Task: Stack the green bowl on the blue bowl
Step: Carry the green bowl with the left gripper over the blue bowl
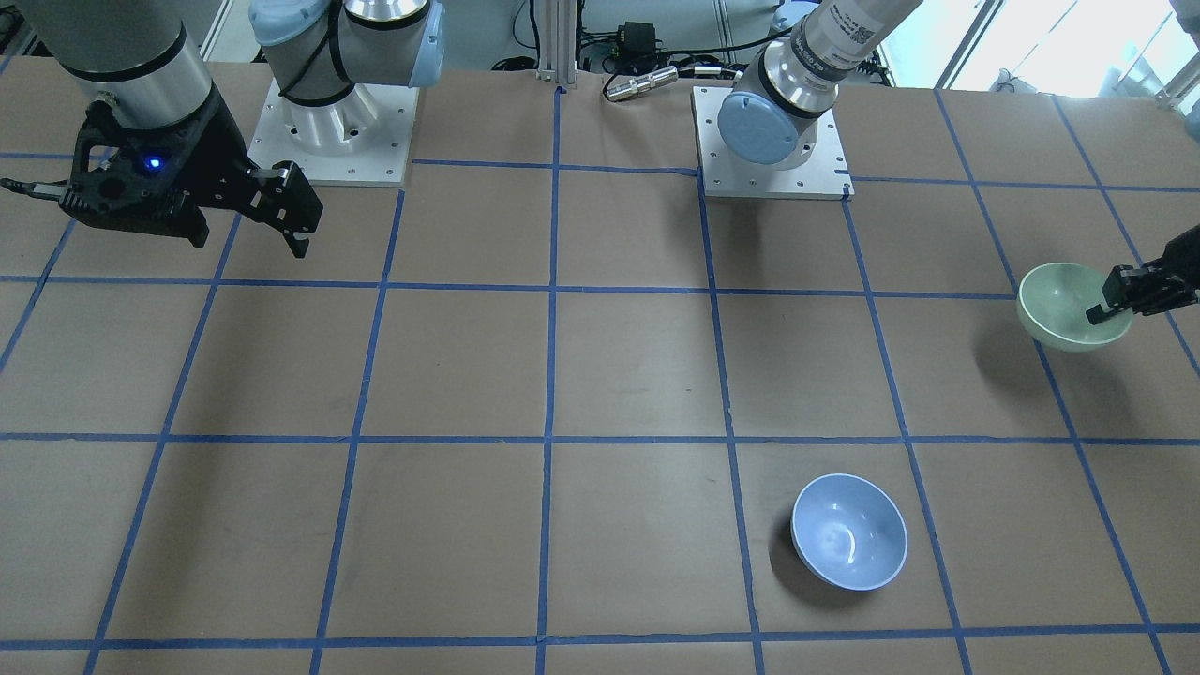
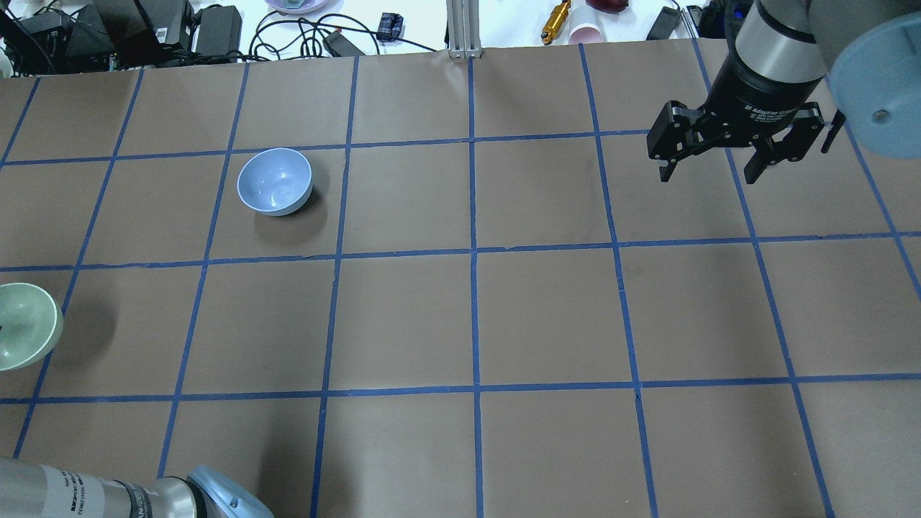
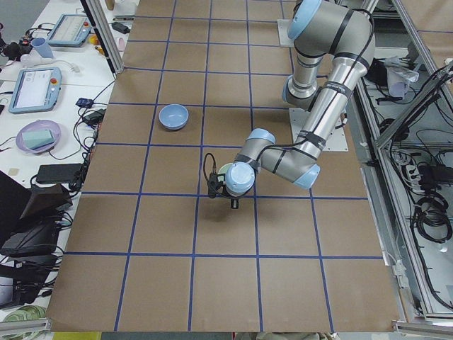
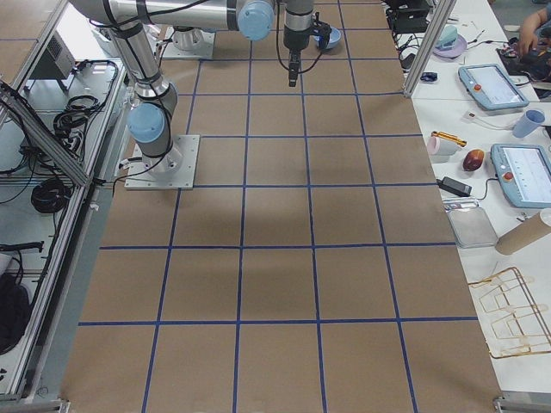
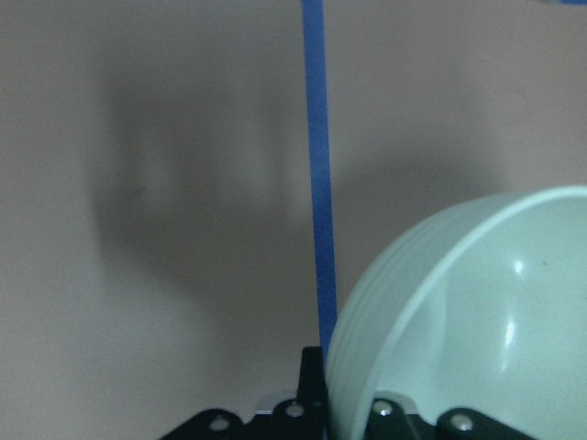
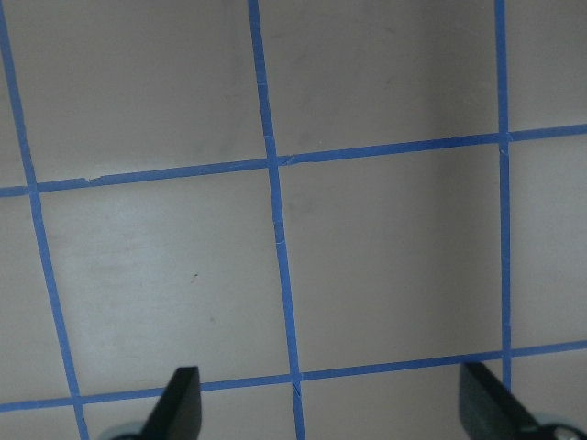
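Front-facing exterior view: left gripper (image 1: 1111, 305) is clamped on the rim of the green bowl (image 1: 1064, 305), one finger inside and one outside. The bowl looks lifted and a bit tilted near the right edge of the view. Blue bowl (image 1: 848, 532) sits upright, nearer the camera and to the left, well apart. Right gripper (image 2: 709, 173) hangs wide open and empty, far left. To do this well: carry high, centre over the blue bowl, level the rim, lower until nested, then release.

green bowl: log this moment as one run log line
left gripper: shut on green bowl rim, bowl off table | blue bowl: upright, empty, on table | right gripper: open, empty | stack: not yet done
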You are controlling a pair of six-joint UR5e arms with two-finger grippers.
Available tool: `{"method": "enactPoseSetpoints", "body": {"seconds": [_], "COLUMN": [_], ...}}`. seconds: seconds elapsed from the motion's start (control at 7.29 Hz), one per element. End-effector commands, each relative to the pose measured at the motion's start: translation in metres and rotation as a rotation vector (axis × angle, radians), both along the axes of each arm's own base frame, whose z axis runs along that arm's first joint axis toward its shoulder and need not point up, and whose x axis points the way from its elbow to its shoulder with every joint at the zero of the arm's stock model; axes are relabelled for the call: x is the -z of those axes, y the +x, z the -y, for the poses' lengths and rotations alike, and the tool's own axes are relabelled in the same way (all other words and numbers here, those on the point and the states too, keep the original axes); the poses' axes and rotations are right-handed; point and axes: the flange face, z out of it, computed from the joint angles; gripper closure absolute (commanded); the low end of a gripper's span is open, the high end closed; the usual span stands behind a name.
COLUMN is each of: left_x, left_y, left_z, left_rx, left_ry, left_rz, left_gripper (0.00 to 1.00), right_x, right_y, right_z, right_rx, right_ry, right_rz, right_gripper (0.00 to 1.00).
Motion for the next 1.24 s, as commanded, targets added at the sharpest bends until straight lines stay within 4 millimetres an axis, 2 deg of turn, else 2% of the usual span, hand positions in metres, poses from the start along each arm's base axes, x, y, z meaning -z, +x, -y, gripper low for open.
{"method": "enactPoseSetpoints", "body": {"seconds": [0.0, 0.14, 0.27, 0.41, 0.55, 0.96, 1.1], "left_x": [-0.031, -0.067, -0.091, -0.107, -0.102, -0.096, -0.089], "left_y": [-0.032, -0.072, -0.103, -0.125, -0.145, -0.246, -0.265], "left_z": [0.04, 0.085, 0.119, 0.138, 0.155, 0.206, 0.214], "left_rx": [-0.02, -0.012, -0.017, -0.052, -0.089, -0.171, -0.181], "left_ry": [-0.027, -0.039, -0.014, -0.01, -0.008, 0.004, 0.024], "left_rz": [-0.006, 0.034, 0.023, -0.024, -0.069, -0.136, -0.14], "left_gripper": [1.0, 1.0, 1.0, 1.0, 1.0, 1.0, 1.0], "right_x": [0.0, 0.0, 0.0, 0.0, 0.0, 0.0, 0.0], "right_y": [0.0, 0.0, 0.0, 0.0, 0.0, 0.0, 0.0], "right_z": [0.0, 0.0, 0.0, 0.0, 0.0, 0.0, 0.0], "right_rx": [0.0, 0.0, 0.0, 0.0, 0.0, 0.0, 0.0], "right_ry": [0.0, 0.0, 0.0, 0.0, 0.0, 0.0, 0.0], "right_rz": [0.0, 0.0, 0.0, 0.0, 0.0, 0.0, 0.0], "right_gripper": [0.0, 0.0, 0.0, 0.0, 0.0, 0.0, 0.0]}}
